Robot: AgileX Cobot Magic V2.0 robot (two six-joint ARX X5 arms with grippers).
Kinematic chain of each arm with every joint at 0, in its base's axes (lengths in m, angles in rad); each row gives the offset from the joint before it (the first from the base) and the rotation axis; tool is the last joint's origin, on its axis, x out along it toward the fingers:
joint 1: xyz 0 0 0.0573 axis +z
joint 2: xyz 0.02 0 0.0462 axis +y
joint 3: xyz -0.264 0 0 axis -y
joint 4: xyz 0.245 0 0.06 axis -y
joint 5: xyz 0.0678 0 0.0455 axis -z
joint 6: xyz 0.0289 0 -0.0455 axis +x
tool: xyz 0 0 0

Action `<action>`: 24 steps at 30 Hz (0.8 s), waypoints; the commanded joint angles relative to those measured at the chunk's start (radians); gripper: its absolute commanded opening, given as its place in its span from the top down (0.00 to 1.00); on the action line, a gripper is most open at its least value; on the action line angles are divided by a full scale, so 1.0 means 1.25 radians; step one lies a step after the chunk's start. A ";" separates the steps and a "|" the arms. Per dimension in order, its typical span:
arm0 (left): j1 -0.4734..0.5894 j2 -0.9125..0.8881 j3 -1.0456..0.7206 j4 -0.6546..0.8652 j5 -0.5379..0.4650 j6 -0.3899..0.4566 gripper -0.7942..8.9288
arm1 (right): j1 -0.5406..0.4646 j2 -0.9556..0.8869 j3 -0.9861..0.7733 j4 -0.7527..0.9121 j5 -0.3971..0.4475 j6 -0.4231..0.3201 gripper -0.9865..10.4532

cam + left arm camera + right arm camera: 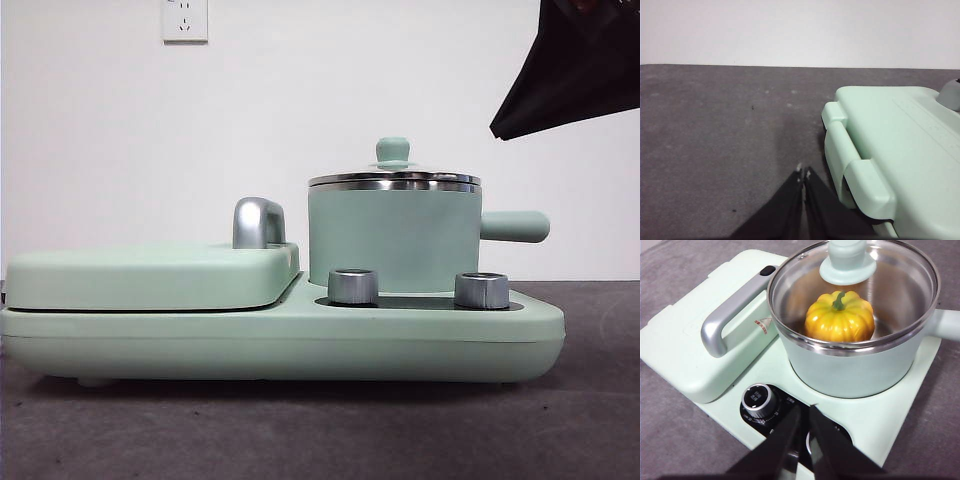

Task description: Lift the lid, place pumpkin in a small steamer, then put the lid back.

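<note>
1. The left pincer [803,174] hovered low over the grey desk [725,140], its jaws pressed together on nothing, with the flat grill cover [900,145] just beside it.
2. The silver handle [727,315] of that cover lay beyond the right pincer, to one side.
3. The small steamer [850,370] sat on the appliance base [280,335], just ahead of the right pincer [805,412].
4. The pumpkin [840,317] rested inside the steamer (stem up), seen through the glass.
5. The lid [855,270] sat on the steamer's rim.
6. The right pincer hung above the control knobs [759,400], jaws closed and empty.
</note>
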 commanded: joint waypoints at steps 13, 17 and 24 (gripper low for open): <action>-0.001 0.000 -0.016 0.009 0.001 0.005 0.91 | -0.008 -0.015 -0.003 0.010 0.034 -0.056 0.89; -0.001 0.000 -0.016 0.009 0.001 0.005 0.91 | -0.053 -0.107 -0.122 0.104 0.136 -0.091 0.89; -0.001 0.000 -0.016 0.009 0.001 0.005 0.91 | -0.202 -0.401 -0.386 0.244 0.153 -0.095 0.89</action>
